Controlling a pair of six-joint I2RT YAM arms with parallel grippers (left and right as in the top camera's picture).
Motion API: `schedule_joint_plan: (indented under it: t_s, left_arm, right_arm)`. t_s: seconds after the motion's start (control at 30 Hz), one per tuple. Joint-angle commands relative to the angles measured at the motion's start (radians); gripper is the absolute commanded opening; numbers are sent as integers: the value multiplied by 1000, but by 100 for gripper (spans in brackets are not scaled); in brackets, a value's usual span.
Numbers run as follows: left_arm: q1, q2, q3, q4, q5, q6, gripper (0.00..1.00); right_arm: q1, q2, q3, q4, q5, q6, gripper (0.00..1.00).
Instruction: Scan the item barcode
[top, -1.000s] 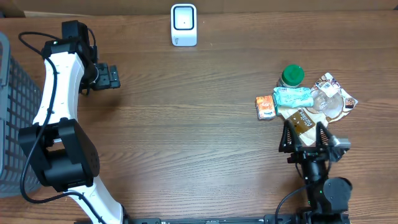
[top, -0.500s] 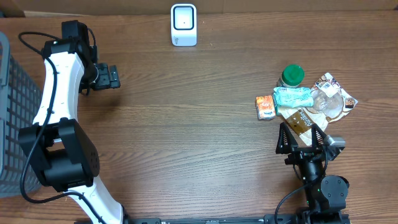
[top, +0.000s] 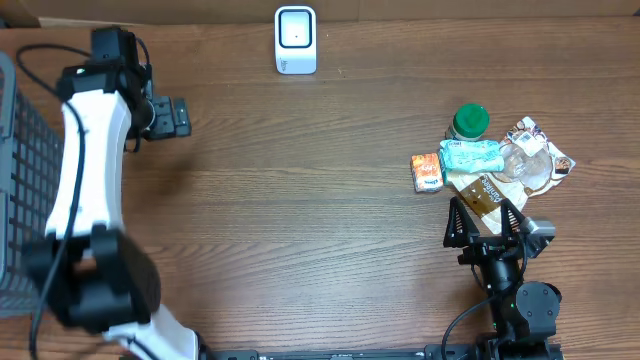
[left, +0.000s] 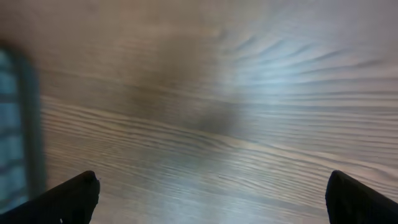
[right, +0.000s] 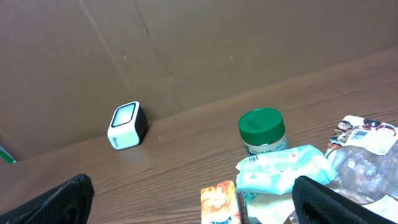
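The small white scanner (top: 296, 40) is standing at the far edge of the wooden desk (top: 320, 220), its face turned toward the front, with nothing near it. The goods to be scanned are lying in a loose heap on the right side of the desk: a green-lidded jar (top: 468, 122) is standing upright at the back, a pale blue packet (top: 470, 156) is resting just in front of it, an orange box (top: 427, 171) is sitting at the heap's left edge, a crinkled clear bag (top: 538, 160) is spreading to the right, and a brown packet (top: 487, 192) is lying nearest the front. The right claw (top: 484, 204) is hanging over that front edge with its jaws spread wide and gripping nothing. The left claw (top: 178, 117) is hovering far off on the left, beside a grey wire basket (top: 15, 150), its jaws also gaping wide and empty; its own camera is showing only blurred desk and the basket's edge.
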Motion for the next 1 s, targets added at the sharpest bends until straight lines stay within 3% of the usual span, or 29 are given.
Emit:
schedule_joint_plan:
  t_s: [0.0, 0.23, 0.33, 0.47, 0.63, 0.83, 0.97]
  left_arm:
    - [-40, -252, 12, 0, -45, 23, 100]
    - [-41, -604, 8, 2, -22, 23, 100]
    - [-40, -743, -66, 102, 57, 60, 100]
    - [-41, -962, -348, 414, 229, 187, 100]
    - [-41, -1200, -791, 811, 294, 197, 100]
    - [-83, -1429, -1201, 1074, 277, 206, 100]
    - [-111, -1551, -1370, 1137, 248, 241, 100]
  right_arm:
    - [6, -12, -11, 7, -2, -5, 100]
    - [6, -12, -11, 7, -2, -4, 100]
    - [6, -12, -11, 7, -2, -5, 100]
    - [6, -12, -11, 6, -2, -4, 100]
    - [6, -12, -11, 7, -2, -4, 100]
    - [6, -12, -11, 7, -2, -4, 100]
    - [6, -12, -11, 7, -2, -4, 100]
